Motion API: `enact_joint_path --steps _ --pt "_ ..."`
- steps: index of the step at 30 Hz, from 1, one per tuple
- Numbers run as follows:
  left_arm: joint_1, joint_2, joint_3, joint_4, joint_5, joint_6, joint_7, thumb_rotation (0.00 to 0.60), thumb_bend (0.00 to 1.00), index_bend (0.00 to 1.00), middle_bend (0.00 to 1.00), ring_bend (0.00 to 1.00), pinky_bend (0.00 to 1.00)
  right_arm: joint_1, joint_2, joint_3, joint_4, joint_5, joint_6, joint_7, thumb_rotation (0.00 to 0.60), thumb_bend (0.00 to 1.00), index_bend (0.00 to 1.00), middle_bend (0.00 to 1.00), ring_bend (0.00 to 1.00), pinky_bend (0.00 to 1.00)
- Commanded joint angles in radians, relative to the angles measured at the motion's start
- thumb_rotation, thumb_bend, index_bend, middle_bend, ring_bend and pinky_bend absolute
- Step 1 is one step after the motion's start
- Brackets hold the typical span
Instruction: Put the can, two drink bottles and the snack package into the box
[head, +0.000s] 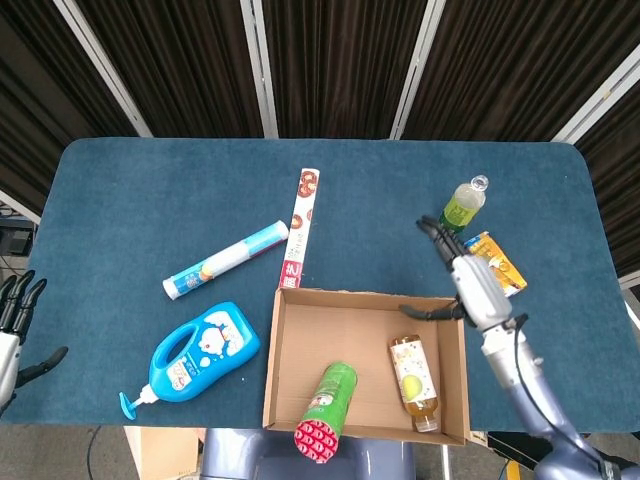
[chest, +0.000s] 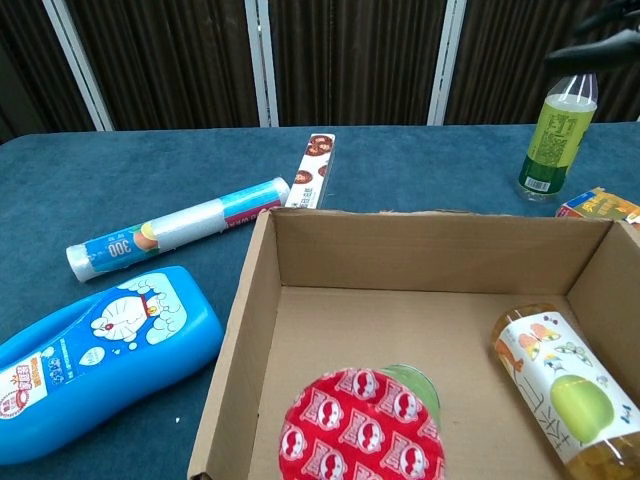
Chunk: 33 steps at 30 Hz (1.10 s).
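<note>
The cardboard box sits at the table's near edge. Inside it lie the green can with a red patterned lid and an orange tea bottle along the right wall. A green drink bottle stands upright beyond the box. The orange snack package lies right of the box. My right hand hovers open above the box's right rim, holding nothing. My left hand hangs open off the table's left edge.
A blue detergent bottle lies left of the box. A rolled bag pack and a long narrow wrap box lie beyond it. Dark curtains back the table.
</note>
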<state>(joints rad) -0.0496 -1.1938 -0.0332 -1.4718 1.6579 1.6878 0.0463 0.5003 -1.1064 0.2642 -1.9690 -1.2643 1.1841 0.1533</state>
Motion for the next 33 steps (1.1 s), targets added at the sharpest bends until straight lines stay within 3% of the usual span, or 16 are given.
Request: enact_joint_path --steps 1,9,21,33 --pt "-0.002 -0.007 -0.002 -0.001 -0.008 -0.011 0.017 0.600 0.09 0.00 0.00 0.00 0.05 0.038 0.016 0.075 0.124 0.065 -0.047 0.105 0.600 0.01 0.00 0.00 0.00 0.17" --pt "-0.016 -0.025 -0.012 -0.003 -0.042 -0.054 0.063 0.600 0.09 0.00 0.00 0.00 0.05 0.073 0.002 0.108 0.384 0.120 -0.161 0.265 0.600 0.00 0.00 0.00 0.00 0.13" --pt "-0.037 -0.045 -0.034 0.024 -0.084 -0.093 0.089 0.600 0.09 0.00 0.00 0.00 0.05 0.127 -0.139 0.079 0.844 0.082 -0.356 0.547 0.600 0.00 0.00 0.00 0.00 0.07" --pt "-0.047 -0.061 -0.045 0.038 -0.120 -0.121 0.116 0.600 0.09 0.00 0.00 0.00 0.05 0.195 -0.308 0.034 1.152 -0.012 -0.483 0.809 0.600 0.00 0.00 0.00 0.00 0.06"
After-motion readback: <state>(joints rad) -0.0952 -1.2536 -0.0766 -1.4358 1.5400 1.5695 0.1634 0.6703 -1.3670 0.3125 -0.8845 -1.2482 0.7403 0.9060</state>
